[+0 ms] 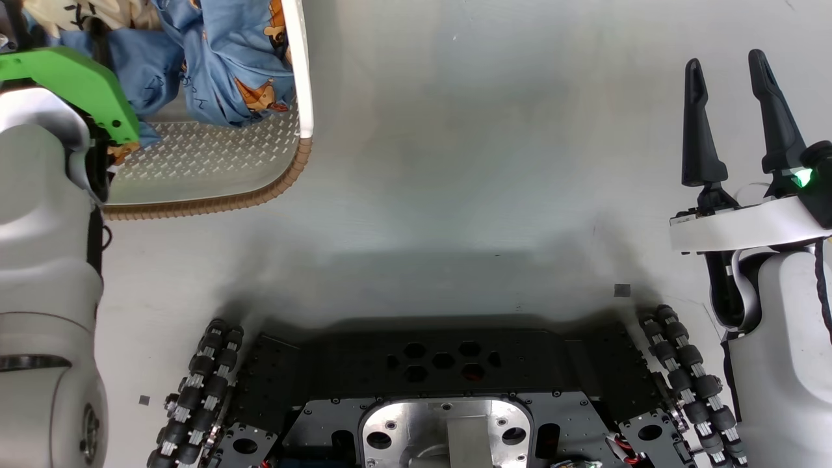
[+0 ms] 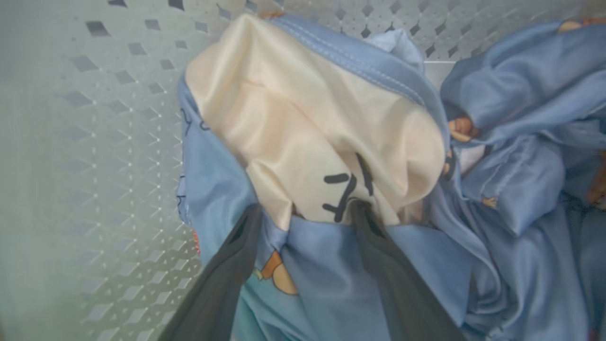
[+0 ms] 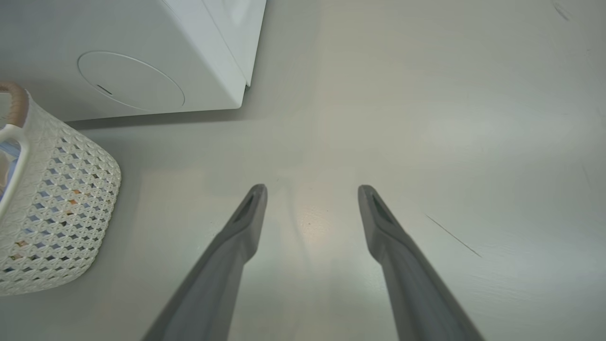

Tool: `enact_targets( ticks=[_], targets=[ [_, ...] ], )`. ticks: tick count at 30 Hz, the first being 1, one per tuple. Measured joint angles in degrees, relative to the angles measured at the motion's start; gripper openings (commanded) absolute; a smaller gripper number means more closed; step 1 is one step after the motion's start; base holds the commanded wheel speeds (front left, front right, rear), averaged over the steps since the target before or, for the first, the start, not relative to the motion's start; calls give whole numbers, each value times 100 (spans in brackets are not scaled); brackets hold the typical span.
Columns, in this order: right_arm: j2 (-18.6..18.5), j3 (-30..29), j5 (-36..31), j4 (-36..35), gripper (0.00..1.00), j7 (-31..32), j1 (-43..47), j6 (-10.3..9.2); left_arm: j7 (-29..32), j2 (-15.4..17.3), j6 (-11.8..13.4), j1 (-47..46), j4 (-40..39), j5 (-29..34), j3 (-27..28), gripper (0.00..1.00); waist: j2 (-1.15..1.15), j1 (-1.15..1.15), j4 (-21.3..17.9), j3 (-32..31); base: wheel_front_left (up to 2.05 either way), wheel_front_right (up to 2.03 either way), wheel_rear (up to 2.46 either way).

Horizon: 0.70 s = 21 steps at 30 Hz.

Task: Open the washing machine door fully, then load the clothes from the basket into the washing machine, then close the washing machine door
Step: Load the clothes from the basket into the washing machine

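The clothes [image 2: 511, 94], light blue garments of a smooth, slightly shiny fabric printed with small orange-brown cartoon animals, lie crumpled in a heap inside the basket [image 1: 214, 201]. This is a cream-white perforated plastic laundry basket with rounded corners and a brown woven-look rim. One garment has a cream panel [image 2: 307, 118] edged with a stitched blue band and marked with a few dark strokes, and it bulges up on top of the pile. In the head view the clothes [image 1: 227, 58] fill the far part of the basket, and the diamond-patterned bottom is bare nearer the robot.

The left claw [image 2: 305, 210] reaches down into the basket. Its two dark fingers are spread wide apart and their tips are pressed into the fabric at the lower edge of the cream panel, with a fold of blue cloth between them. It has not closed on the cloth.

The right claw [image 1: 726, 62] hangs over the plain grey floor [image 1: 487, 130], well apart from the basket. Its fingers are also spread and nothing is between them. In its own wrist view the right claw [image 3: 312, 189] points at bare floor. The basket [image 3: 57, 213] stands to the left there, with bits of blue and orange showing through its wall. Just beyond the basket is the lower corner of the big white box-shaped washing machine [image 3: 142, 28], which has a round service flap [image 3: 130, 80] low down.
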Motion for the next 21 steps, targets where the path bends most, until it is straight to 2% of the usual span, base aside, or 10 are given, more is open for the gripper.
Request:
enact_targets(
  ticks=[13,14,15,16,21],
  targets=[
    [24,114,1,-30,100,0,0,0,159,160,-1,-230,431,137,-129,100,0,0,-150,50,0,0,0],
    [25,137,1,-34,100,0,0,0,210,185,-1,-258,519,147,-161,71,0,0,-172,53,0,0,0],
    [27,143,1,-36,100,0,0,0,225,194,-1,-266,545,151,-168,18,0,0,-183,53,0,0,0],
    [30,145,1,-40,100,0,-1,0,233,200,-2,-276,579,153,-192,0,0,0,-193,52,0,0,0],
    [36,141,4,-71,100,0,-5,0,208,201,-3,-286,680,153,-211,0,0,0,-235,38,0,0,0]
  ],
)
